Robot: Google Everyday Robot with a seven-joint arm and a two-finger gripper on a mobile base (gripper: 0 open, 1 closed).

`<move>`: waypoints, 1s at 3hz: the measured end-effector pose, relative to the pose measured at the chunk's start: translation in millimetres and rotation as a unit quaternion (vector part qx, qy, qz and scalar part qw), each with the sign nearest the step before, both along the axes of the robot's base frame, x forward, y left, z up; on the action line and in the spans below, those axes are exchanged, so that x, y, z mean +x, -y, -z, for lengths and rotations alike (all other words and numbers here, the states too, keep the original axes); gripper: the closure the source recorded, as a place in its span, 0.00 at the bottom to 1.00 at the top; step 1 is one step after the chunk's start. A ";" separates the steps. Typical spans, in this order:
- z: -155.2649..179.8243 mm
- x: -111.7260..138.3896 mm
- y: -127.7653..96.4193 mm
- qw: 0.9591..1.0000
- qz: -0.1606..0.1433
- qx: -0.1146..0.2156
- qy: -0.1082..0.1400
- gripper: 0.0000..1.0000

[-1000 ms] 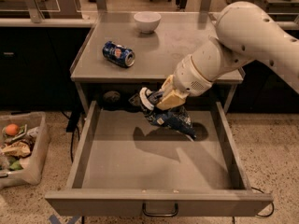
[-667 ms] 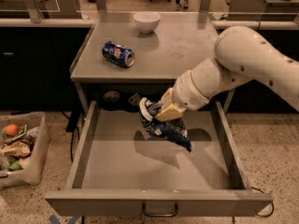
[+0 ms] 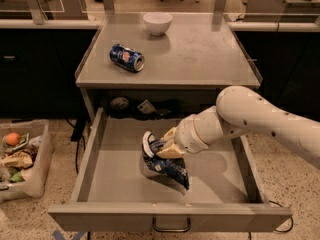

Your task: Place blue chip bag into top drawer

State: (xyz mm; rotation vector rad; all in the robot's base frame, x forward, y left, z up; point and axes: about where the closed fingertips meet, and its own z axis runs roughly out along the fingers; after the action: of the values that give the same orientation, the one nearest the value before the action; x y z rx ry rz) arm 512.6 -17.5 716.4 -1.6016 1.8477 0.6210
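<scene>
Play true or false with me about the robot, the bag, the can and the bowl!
1. The drawer is open. True.
2. The gripper holds the can. False: it holds the bag, low inside the drawer.
3. The can lies on its side on the table. True.
4. The bowl sits in the drawer. False: it stands on the table, near the far edge.
5. The bag is red. False: it is dark blue with a white end.

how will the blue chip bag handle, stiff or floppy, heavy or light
Probably floppy: the crumpled dark blue foil chip bag sags below the claw gripping it over the grey metal drawer. Likely light: one pinch holds it. Creased, so unlikely to roll.
</scene>
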 end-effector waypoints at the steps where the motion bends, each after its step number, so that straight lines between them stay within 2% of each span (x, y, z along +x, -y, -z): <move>1: 0.1 0.0 0.0 1.000 0.000 0.000 0.000 1.00; 2: 45.8 22.2 -9.3 0.999 0.009 0.000 0.032 1.00; 3: 45.9 22.2 -9.3 0.999 0.009 -0.001 0.032 1.00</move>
State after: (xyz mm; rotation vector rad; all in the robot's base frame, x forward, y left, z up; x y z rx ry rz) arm 534.8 -8.2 670.5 -1.5853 1.8151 0.5548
